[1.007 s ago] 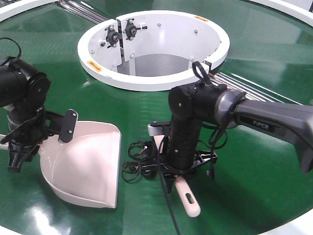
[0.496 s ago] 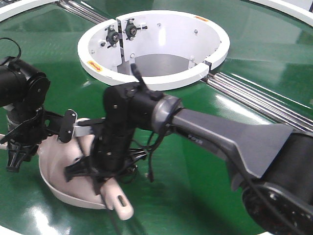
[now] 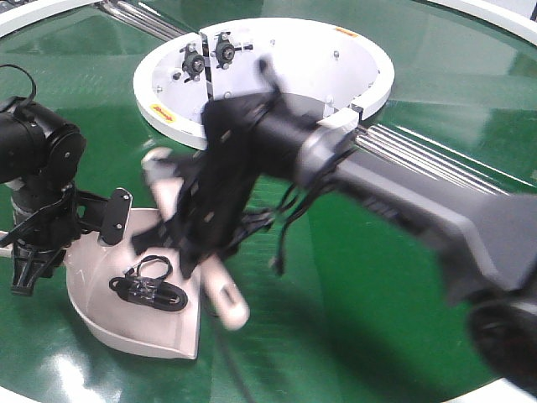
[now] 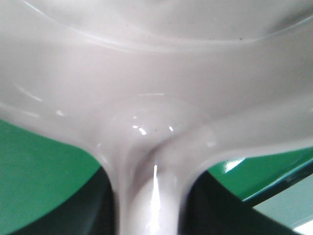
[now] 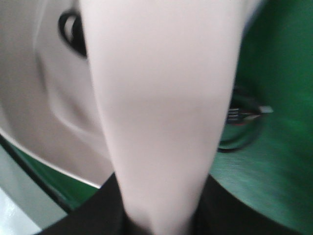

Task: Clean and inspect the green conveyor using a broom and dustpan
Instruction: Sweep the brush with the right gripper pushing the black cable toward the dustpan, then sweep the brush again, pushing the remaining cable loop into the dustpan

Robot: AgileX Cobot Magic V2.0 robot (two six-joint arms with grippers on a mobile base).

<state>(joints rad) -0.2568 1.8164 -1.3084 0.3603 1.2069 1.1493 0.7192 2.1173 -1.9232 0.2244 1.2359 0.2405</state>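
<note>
Since a second ago, my right arm (image 3: pixel 394 193) has swung left across the green conveyor (image 3: pixel 377 319) and is now motion-blurred in front of the white ring hub (image 3: pixel 376 80). One of the black cable tangles (image 3: pixel 147 290) that lay on the belt now sits inside the dustpan (image 3: pixel 96 306).

The dustpan rests flat on the belt at lower left, mouth facing right. My left gripper (image 3: pixel 33 252) is clamped on its handle (image 4: pixel 151 200), just behind the scoop.

The right gripper (image 3: pixel 197 243) is closed around the broom (image 3: pixel 220 290), which tilts steeply over the pan's mouth with its handle end lowest. The right wrist view shows the broom (image 5: pixel 161 122) running down the middle of the frame.

I judge both tools to be light, stiff, glossy plastic. The broom could twist in the jaws, so mid-handle is the place to grip it. The pan may skate on the slick belt.
</note>
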